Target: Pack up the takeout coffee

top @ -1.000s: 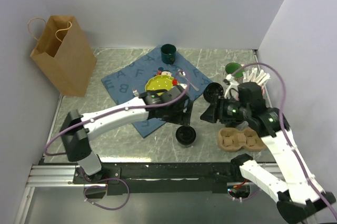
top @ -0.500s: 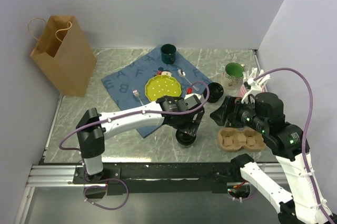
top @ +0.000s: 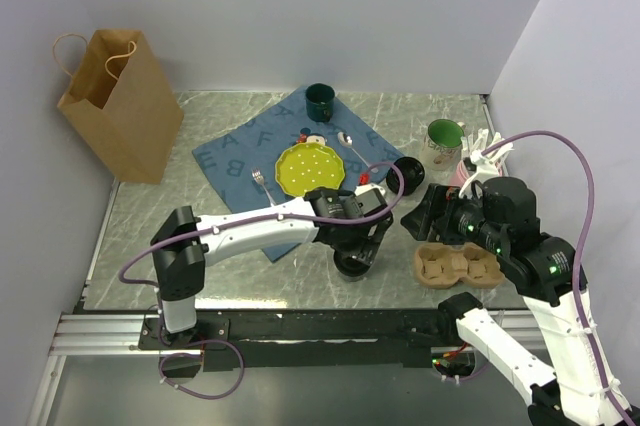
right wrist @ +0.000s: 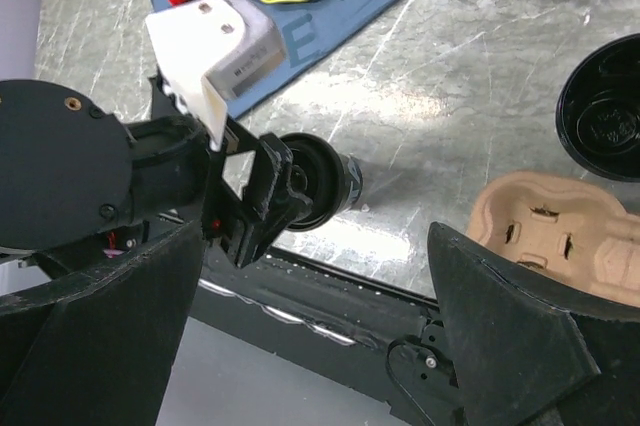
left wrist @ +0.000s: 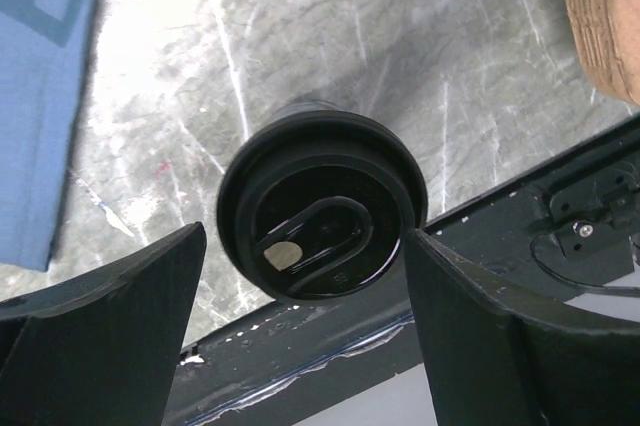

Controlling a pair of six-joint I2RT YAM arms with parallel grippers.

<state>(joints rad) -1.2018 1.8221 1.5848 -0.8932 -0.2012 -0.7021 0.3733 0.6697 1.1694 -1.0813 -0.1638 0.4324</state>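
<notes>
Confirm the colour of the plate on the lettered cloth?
The plate is yellow-green with small pale dots. It shows best in the top external view.

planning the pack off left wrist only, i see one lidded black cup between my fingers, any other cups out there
observer: yes, a second black cup stands farther back than your cup, by the right corner of the blue mat.
operator: where does the carrier sit, i only get a corner
observer: the pulp carrier lies right of your cup near the front edge, wells empty.
operator: right arm in the way
observer: the right gripper is open and empty, hovering between your cup and the carrier, a bit farther back.
</notes>
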